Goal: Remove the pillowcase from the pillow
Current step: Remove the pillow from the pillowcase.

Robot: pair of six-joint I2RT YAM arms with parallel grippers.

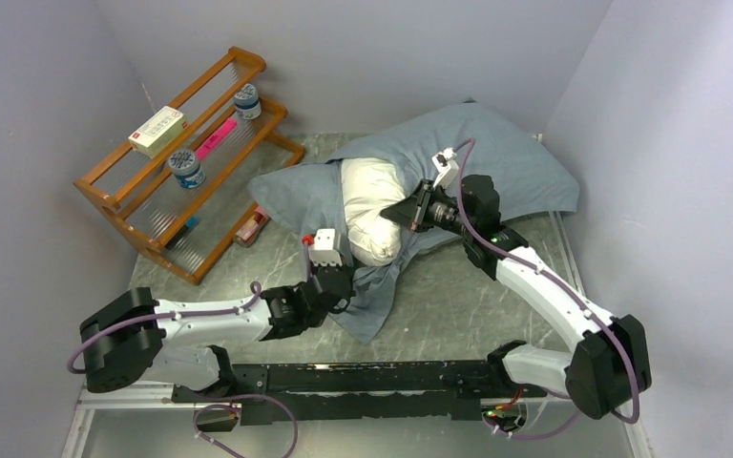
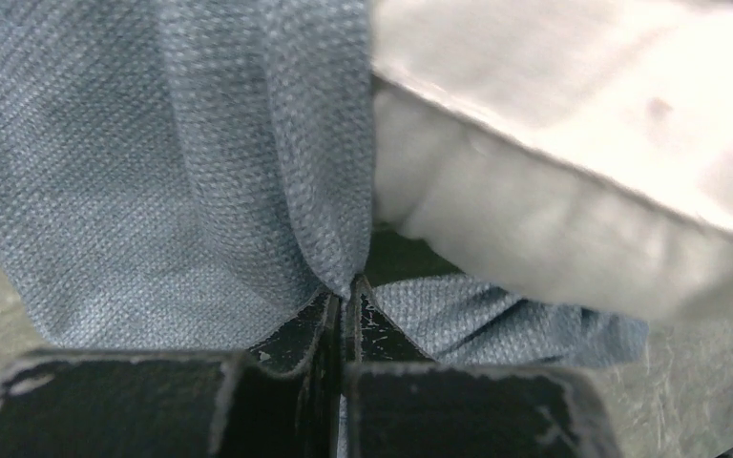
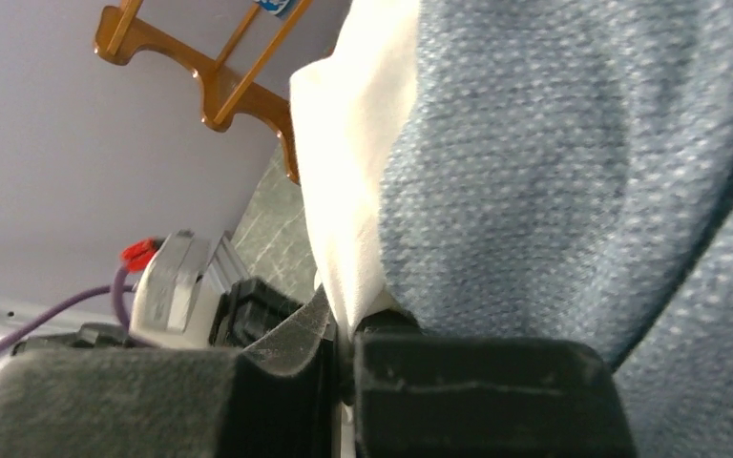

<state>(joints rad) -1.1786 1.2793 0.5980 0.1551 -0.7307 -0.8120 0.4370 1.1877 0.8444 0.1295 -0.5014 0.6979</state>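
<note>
The pillowcase (image 1: 496, 153) lies on the table (image 1: 458, 305) and covers the far and right part of the pillow (image 1: 370, 205). Loose cloth also spreads to the left of the pillow and in front of it. Only the near left end of the pillow is bare, so I judge that most of the removal is not yet done. A wooden rack (image 1: 191, 153) stands well to the left of the pillow.

The right gripper (image 3: 344, 336) is clenched on the white fabric of the pillow, at the right side of the bare end where the cover begins. The left gripper (image 2: 348, 303) is clenched on a fold of the pillowcase just in front of the bare end.

To do this step well, I would draw the two grips apart slowly. The right one takes the pillow out of the opening, and the left one holds the cover low and back. I would watch that blue cloth does not get caught together with the white. The pinch on the pillow is thin and I think it may slip under a sudden pull.

The cover looks slate blue-grey, thin, with a coarse weave, wrinkled and slack around the pillow. I see no checked side here.
</note>
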